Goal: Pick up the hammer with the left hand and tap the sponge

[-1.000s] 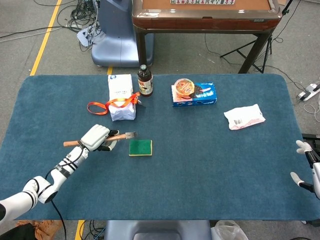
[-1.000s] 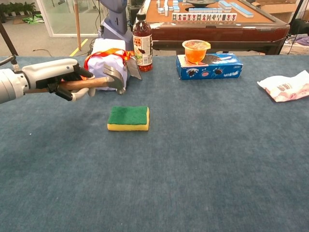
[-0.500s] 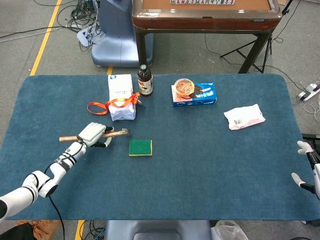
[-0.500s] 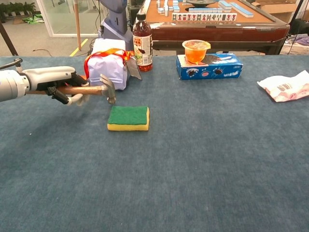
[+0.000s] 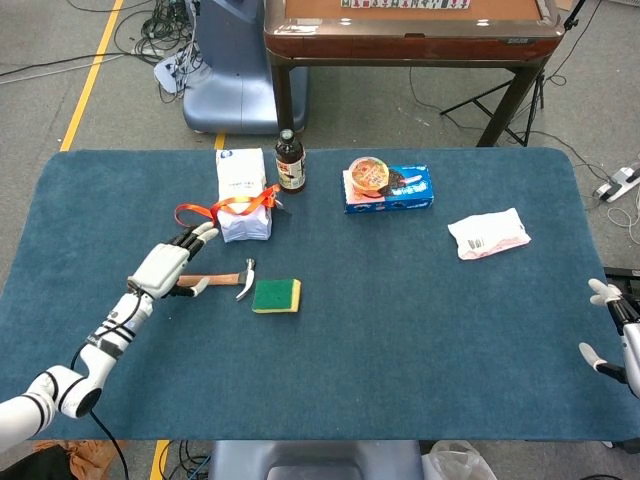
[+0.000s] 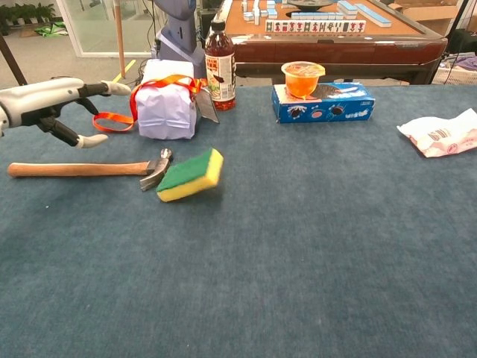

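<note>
Just left of the sponge (image 6: 189, 175), the hammer (image 6: 86, 168) lies head-heavy; its stiff wooden handle is where to grasp. Above it, the left hand (image 6: 52, 101) hovers spread, holding nothing, and the soft sponge should give under a tap.

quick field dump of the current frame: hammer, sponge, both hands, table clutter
hammer: flat on the table, head against the sponge
sponge: tipped, its right end raised
left hand: above the handle, fingers spread, holding nothing
right hand: at the table's right edge, fingers apart, holding nothing
clutter: bottle, ribboned white pack, blue box with cup, white bag
</note>
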